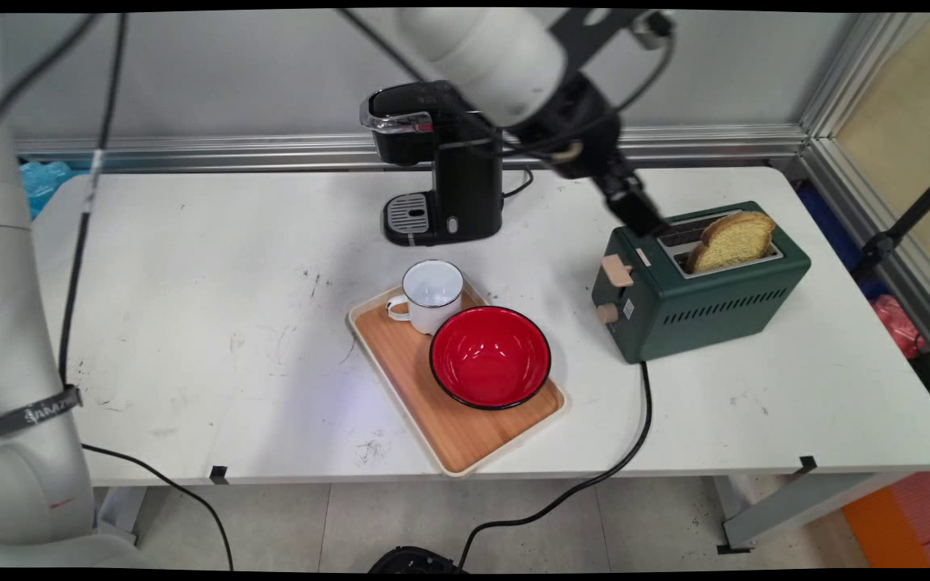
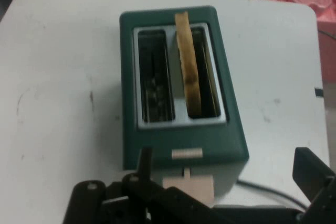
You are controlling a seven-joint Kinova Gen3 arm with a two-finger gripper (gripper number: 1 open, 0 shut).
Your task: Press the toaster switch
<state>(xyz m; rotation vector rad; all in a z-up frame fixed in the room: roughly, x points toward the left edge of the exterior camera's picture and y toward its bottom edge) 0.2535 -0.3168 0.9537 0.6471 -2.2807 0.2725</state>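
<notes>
A dark green two-slot toaster (image 1: 703,303) (image 2: 181,140) stands on the right part of the table. A slice of toasted bread (image 1: 733,240) (image 2: 188,66) sticks up from one slot; the other slot is empty. The toaster's pale lever (image 1: 617,270) (image 2: 188,184) and a round knob (image 1: 606,313) are on its end that faces the tray. My gripper (image 1: 641,216) (image 2: 228,177) hangs just above the lever end of the toaster, open, with nothing between its fingers and touching nothing.
A wooden tray (image 1: 465,440) near the table's middle holds a white mug (image 1: 431,294) and a red bowl (image 1: 489,355). A black coffee machine (image 1: 442,173) stands at the back. The toaster's black cord (image 1: 638,428) runs off the front edge.
</notes>
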